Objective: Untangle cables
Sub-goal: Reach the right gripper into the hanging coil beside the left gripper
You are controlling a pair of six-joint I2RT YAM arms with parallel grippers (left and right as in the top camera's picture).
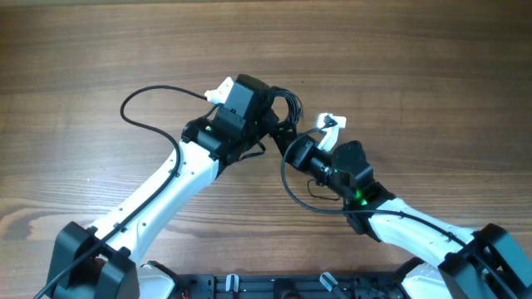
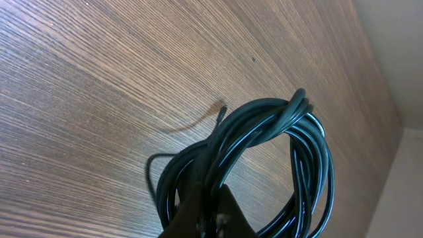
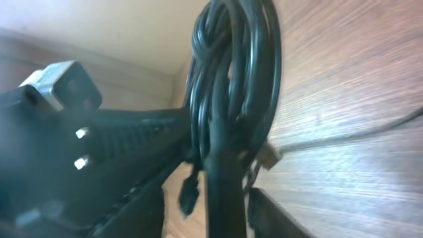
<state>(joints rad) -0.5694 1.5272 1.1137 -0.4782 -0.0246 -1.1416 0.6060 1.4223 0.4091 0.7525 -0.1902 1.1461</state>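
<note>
Near the middle of the wooden table (image 1: 83, 50), we see the left gripper (image 1: 278, 116) reaching in from 7 o'clock, its jaws closed on the cables (image 1: 288, 101), which rise from it as 1 coiled black bundle. The right gripper (image 1: 288, 138) comes in from 5 o'clock, its tip just beside the bundle, and we cannot tell whether its jaws pinch anything. A pale surface (image 2: 396, 53) borders the table's edge in the left wrist view.

overhead: straight down, far | wrists: close, oblique | shared: cables (image 2: 277, 114), wood table (image 2: 99, 79)
</note>
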